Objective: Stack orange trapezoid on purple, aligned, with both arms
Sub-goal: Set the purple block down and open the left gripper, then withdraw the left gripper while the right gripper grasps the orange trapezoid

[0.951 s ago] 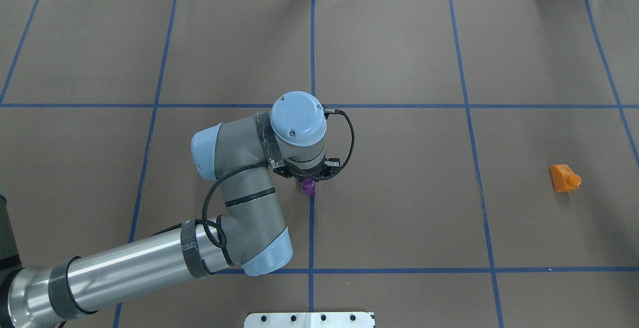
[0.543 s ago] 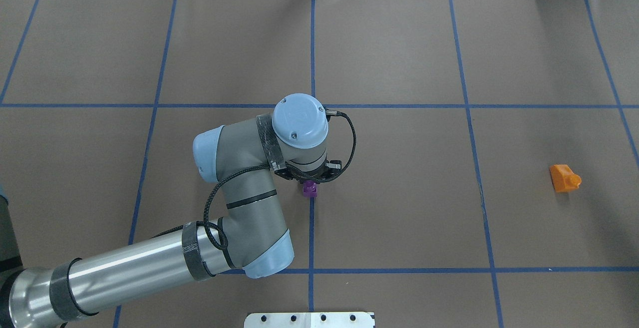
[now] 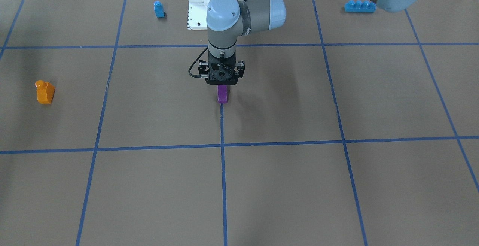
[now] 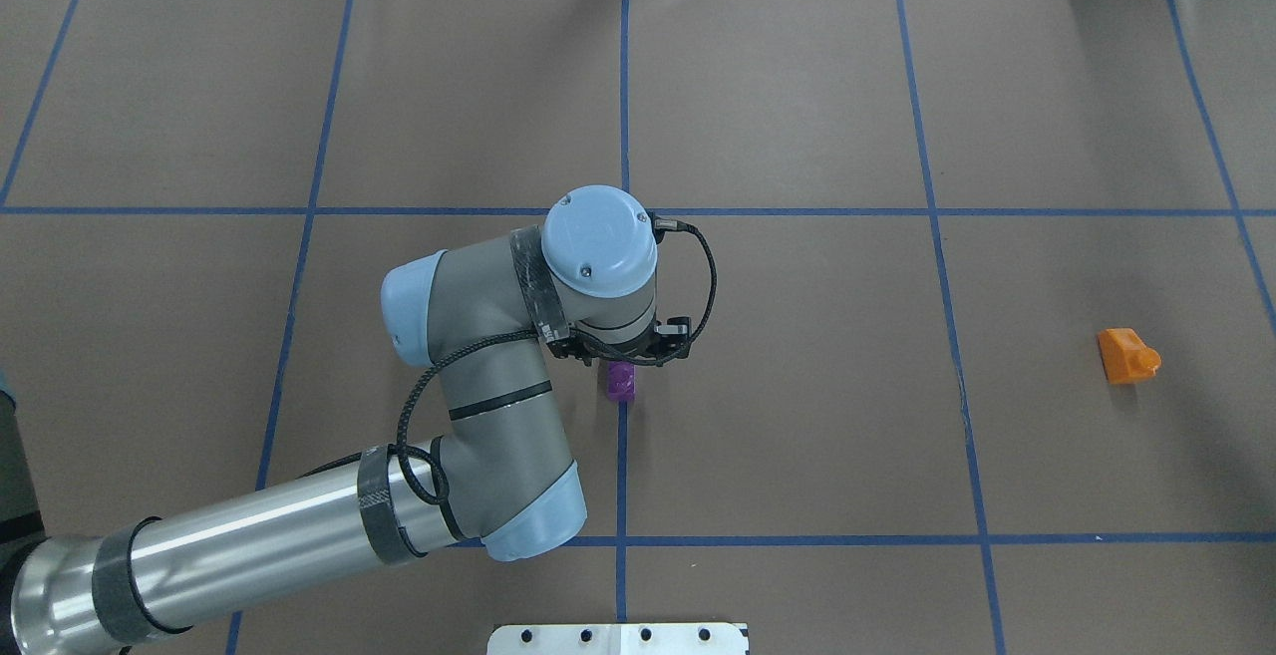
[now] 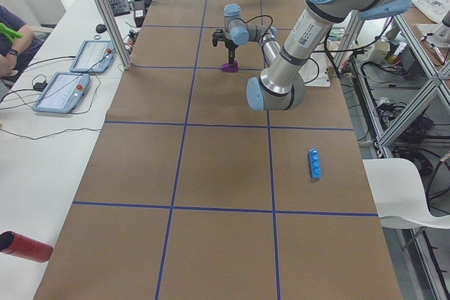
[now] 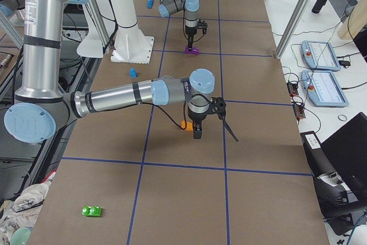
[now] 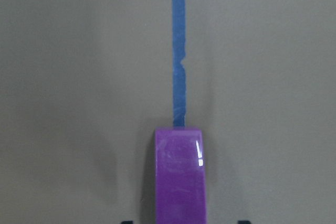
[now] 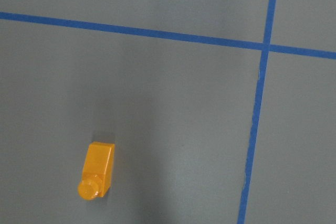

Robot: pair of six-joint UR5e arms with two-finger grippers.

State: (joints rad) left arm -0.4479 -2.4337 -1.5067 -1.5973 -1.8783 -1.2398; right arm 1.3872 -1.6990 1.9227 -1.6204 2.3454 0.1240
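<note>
Straddling purple (image 3: 222, 95) on tape line (image 3: 222, 126), left gripper (image 3: 222, 85) spread apart, orange trapezoid (image 3: 45, 93) well aside, right gripper (image 6: 198, 135) nearby, grip unreadable.

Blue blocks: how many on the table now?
2. A small block on the robot's right side; a long brick on its left side. More may be hidden.

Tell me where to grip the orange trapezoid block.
Come from above and pinch the small glossy orange plastic trapezoid block across its narrow width, on the two long parallel sides, clear of its round stud, which would likely slip.
</note>
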